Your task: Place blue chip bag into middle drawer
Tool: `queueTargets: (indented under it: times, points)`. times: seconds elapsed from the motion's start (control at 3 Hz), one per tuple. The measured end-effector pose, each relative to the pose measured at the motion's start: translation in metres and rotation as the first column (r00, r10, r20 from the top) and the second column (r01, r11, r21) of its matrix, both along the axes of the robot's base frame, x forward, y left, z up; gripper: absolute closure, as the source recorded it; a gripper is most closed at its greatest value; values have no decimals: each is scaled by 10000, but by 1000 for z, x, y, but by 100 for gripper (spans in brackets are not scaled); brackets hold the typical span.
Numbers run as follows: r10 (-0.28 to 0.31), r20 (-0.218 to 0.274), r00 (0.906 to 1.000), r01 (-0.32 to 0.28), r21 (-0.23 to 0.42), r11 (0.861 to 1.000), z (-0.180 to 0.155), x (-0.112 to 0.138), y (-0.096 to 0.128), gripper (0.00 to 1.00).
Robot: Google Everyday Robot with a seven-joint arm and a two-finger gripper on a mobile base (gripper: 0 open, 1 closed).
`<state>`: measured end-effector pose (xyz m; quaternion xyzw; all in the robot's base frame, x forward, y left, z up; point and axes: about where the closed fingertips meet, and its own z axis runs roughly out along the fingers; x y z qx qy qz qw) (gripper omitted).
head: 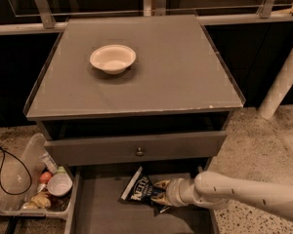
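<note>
Bag [138,189] lies on the open drawer [95,211] floor, just left of the hand [161,197] and touching it, its long axis slanting away up-left. Whether the hand grips it I cannot tell.
</note>
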<state>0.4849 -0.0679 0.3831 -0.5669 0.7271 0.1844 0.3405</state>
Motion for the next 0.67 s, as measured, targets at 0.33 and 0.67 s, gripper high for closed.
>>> queueTargets:
  times: [0.33,0.67]
  points:
    - [0,0,10000,0,0,10000,0,0,0,57]
    - [1,-1,10000,-1,1,10000,0,0,0,33]
